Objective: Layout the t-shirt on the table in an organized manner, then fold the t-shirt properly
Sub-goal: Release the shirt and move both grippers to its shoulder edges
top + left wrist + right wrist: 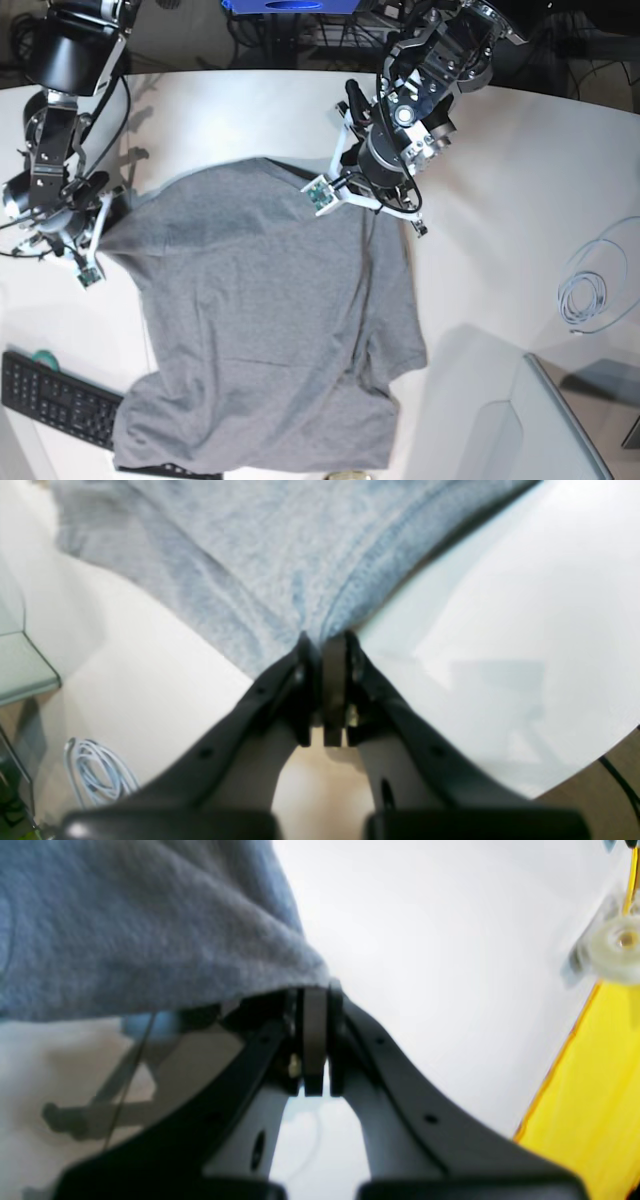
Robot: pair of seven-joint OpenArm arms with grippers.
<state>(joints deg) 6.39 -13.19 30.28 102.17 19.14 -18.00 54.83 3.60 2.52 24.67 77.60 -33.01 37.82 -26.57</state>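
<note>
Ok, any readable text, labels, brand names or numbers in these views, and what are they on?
No text can be read in any view.
the t-shirt: plain grey, no print or label showing.
keyboard: key legends too small to read.
Small green tags near each hand, base view: too small to tell any marking.
the table: no writing.

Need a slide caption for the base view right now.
Both grippers, left and right, pinch the grey t-shirt spread on the white table.
</note>
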